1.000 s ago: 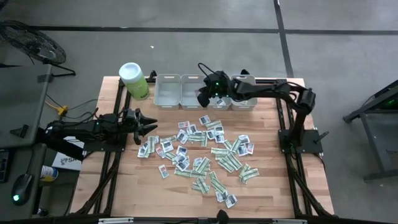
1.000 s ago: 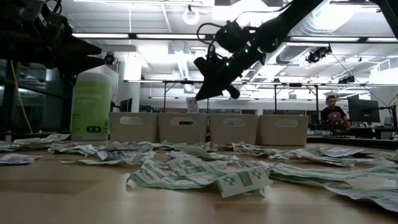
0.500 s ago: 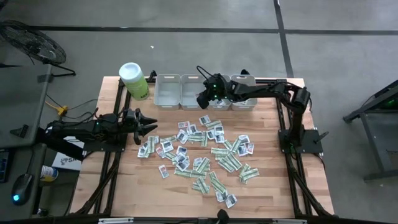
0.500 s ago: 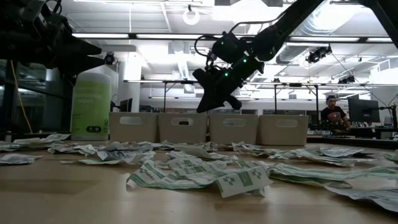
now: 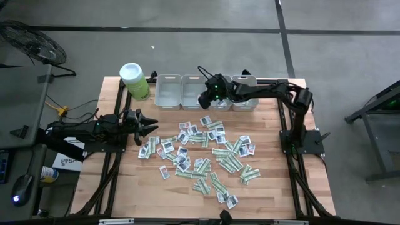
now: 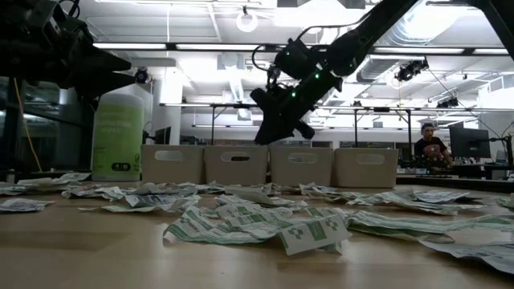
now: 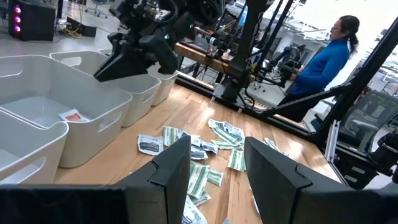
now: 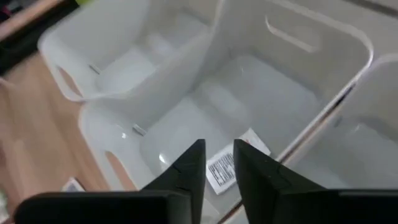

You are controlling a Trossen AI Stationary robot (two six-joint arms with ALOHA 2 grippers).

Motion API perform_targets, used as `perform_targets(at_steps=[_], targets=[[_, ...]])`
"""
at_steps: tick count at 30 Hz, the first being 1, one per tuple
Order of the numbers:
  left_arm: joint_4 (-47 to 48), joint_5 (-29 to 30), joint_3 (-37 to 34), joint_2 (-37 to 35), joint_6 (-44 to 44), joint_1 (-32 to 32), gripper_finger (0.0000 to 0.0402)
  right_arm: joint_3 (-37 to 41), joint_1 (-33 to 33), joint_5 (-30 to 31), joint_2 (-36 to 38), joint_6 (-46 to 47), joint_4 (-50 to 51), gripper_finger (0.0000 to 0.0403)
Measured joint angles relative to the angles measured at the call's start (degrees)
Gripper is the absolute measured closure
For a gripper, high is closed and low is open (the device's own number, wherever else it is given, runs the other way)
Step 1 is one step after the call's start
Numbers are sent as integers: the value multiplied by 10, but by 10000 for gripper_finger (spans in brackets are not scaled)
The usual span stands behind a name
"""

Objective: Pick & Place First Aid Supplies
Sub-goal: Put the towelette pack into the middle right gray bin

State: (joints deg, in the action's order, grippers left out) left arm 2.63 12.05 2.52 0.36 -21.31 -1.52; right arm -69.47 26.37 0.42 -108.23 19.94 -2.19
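Several first aid supplies point(image 5: 200, 153), small white packets and green-and-white strips, lie flat and scattered over the middle of the wooden table. My right gripper point(image 5: 203, 100) hangs over the second grey bin from the left point(image 5: 192, 92), pointing slantwise down, and stands open with nothing between its fingers point(image 8: 217, 146). One white packet point(image 8: 227, 167) with a barcode lies on that bin's floor, below the fingertips; in the left wrist view the packet point(image 7: 73, 116) shows a red print. My left gripper point(image 5: 150, 124) waits open at the table's left side, pointing level at the pile.
Several grey bins point(image 5: 244, 94) stand in a row along the far edge. A lime-green canister point(image 5: 134, 81) with a white lid stands at the far left corner. A person point(image 7: 323, 56) sits beyond the table's right side, away from the arms.
The packet that hung from my right gripper's fingertips a second ago is no longer there; it now lies in the bin. The gripper has sunk slightly over the bins and has let go.
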Motion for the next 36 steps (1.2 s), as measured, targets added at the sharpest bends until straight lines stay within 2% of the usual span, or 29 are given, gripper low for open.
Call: perform_targets(at_steps=[4, 9, 18, 21, 24, 28, 36], targets=[[0, 0, 0, 0, 0, 0, 252, 0, 0, -5, 37, -16, 17, 302], [0, 0, 0, 0, 0, 0, 252, 0, -4, -5, 106, -51, 104, 296], [0, 0, 0, 0, 0, 0, 252, 0, -17, 9, 229, -70, 362, 306], [0, 0, 0, 0, 0, 0, 252, 0, -30, 39, 255, -58, 459, 306], [0, 0, 0, 0, 0, 0, 252, 0, -50, 82, 266, -36, 554, 306], [0, 0, 0, 0, 0, 0, 252, 0, -84, 108, 265, -4, 642, 306], [0, 0, 0, 0, 0, 0, 252, 0, -156, 107, 260, 54, 680, 307]])
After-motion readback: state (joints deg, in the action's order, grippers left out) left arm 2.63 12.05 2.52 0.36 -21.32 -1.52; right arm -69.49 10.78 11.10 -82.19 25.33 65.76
